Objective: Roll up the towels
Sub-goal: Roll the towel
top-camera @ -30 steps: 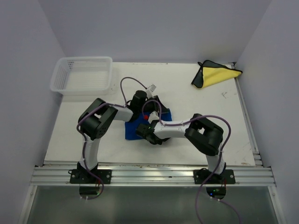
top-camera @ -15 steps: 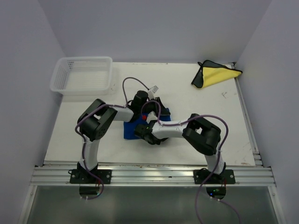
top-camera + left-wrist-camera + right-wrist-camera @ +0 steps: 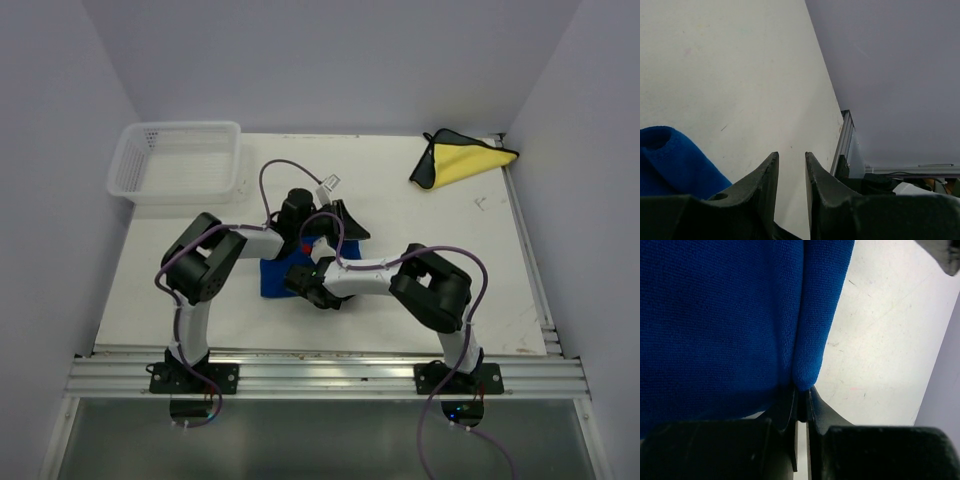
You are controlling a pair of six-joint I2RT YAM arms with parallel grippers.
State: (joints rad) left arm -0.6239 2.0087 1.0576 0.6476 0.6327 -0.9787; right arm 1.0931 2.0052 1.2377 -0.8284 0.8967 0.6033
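**Blue towel** (image 3: 272, 279): plain royal blue cloth, centre of the top view, lying on the white table (image 3: 150, 290). Both arms cover most of it, so only its left part and a bit of its right edge show. In the right wrist view the blue towel (image 3: 715, 315) fills the left and centre of the frame. A rounded folded edge runs down the middle, with bare table to its right. In the left wrist view a soft blue bulge (image 3: 670, 162) sits at the lower left, outside the fingers.

**Yellow towel** (image 3: 468, 160): bright yellow with dark edging, upper right of the top view. It lies loosely folded at the far right corner of the table, well apart from both arms.

**Right gripper** (image 3: 300, 284): centre of the top view, over the blue towel. In its own wrist view the right gripper (image 3: 802, 396) has its jaws pressed together, pinching the lower end of the towel's folded edge.

**Left gripper** (image 3: 345, 222): just above centre of the top view, at the towel's far side. In its own wrist view the left gripper (image 3: 791, 157) has its jaws a narrow gap apart. Bare table shows through the gap and nothing is held in it.

**Mesh basket** (image 3: 180, 127): white plastic, upper left of the top view, at the far left corner of the table.
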